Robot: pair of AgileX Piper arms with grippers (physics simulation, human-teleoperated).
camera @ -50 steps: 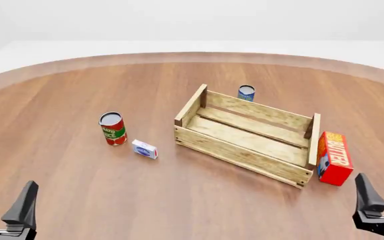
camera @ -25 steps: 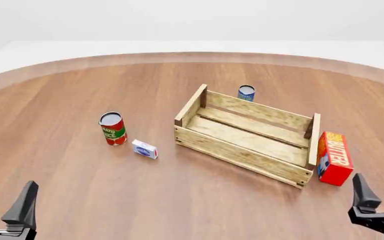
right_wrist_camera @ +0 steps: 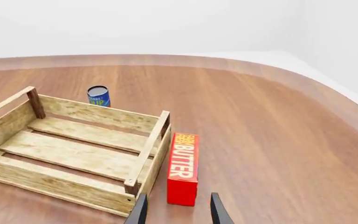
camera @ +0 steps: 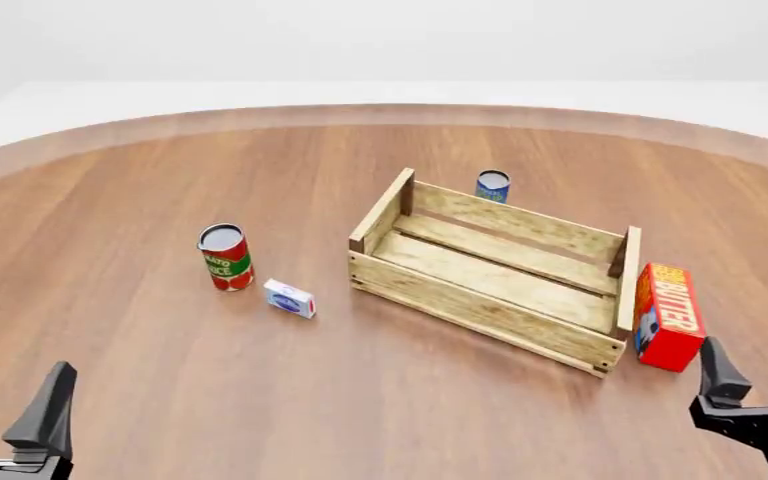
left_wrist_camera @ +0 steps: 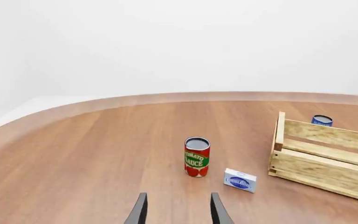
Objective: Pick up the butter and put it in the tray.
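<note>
- Front view: the tray [camera: 584, 345] sat mid-table, slanting from far left to near right. The butter [camera: 666, 316] stood on the table just beside the tray's right end board, outside it. A tomato sauce can [camera: 225, 257] and a small white-blue box [camera: 289, 298] stood left of the tray; a blue can [camera: 492, 186] stood beyond its far side. The left gripper [camera: 8, 405] was at the near left, the right gripper [camera: 759, 375] near the butter's near side; both had their jaws spread apart, holding nothing.
- Left wrist view: the left gripper [left_wrist_camera: 178, 211] showed parted, empty fingers, with the tomato sauce can [left_wrist_camera: 196, 157] and the small white-blue box [left_wrist_camera: 240, 180] ahead.
- Right wrist view: the right gripper [right_wrist_camera: 178, 210] showed parted, empty fingers just short of the butter [right_wrist_camera: 182, 168], which stood close against the tray [right_wrist_camera: 54, 179].
</note>
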